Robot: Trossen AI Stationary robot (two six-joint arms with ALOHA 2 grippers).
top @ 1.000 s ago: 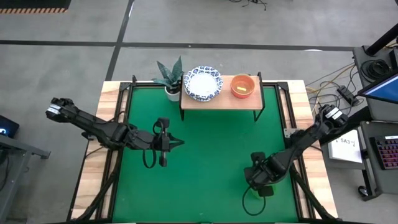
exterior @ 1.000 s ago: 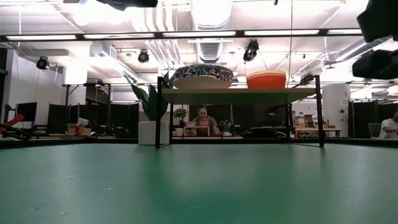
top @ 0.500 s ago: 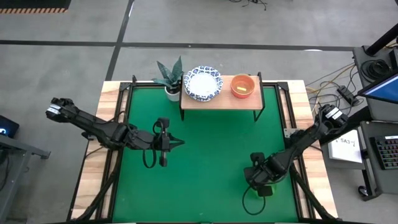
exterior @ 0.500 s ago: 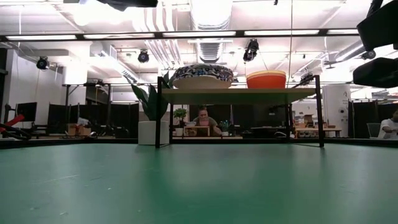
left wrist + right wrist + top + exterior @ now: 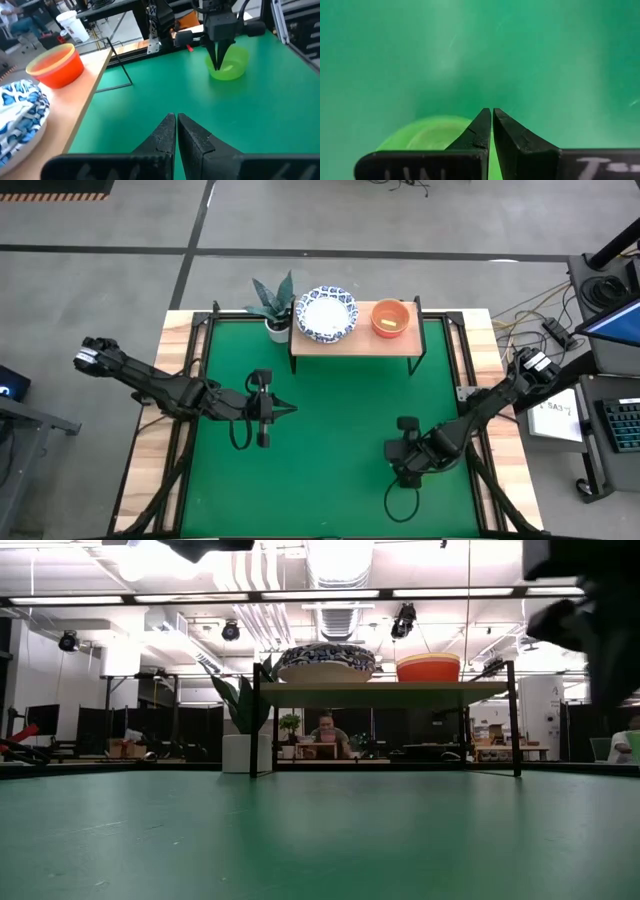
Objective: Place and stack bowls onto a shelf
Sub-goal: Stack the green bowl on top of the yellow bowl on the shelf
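The light wood shelf [image 5: 355, 340] [image 5: 380, 693] stands at the mat's far edge. On it rest a stack of white bowls with blue-patterned rims [image 5: 326, 313] [image 5: 17, 117] and a red bowl [image 5: 390, 318] [image 5: 55, 65] with yellow showing inside. My right gripper [image 5: 405, 452] [image 5: 218, 65] is over the mat's near right part, shut on the green bowl [image 5: 227, 65] [image 5: 432, 135]. In the high view the arm hides that bowl. My left gripper [image 5: 290, 408] [image 5: 176, 117] hovers shut over the mat's left middle, pointing right. No purple bowl shows. My right gripper pinches the green bowl's rim [image 5: 490, 137] between its two fingers, one finger inside the bowl and one outside. The fingers [image 5: 218, 56] come from above, pointing down. The bowl hangs below them, slightly tilted; I cannot tell whether its base [image 5: 225, 76] touches the mat.
A potted plant [image 5: 270, 305] [image 5: 245, 730] stands at the shelf's left end. Open green mat [image 5: 330, 420] lies between both grippers and the shelf. Black frame rails [image 5: 195, 380] border the mat. A person [image 5: 325, 728] sits in the room far behind the table.
My right gripper has moved toward the table's left and a little toward its far edge, now shut on the green bowl. In the low view its arm has swung farther into the picture from the right and is blurred.
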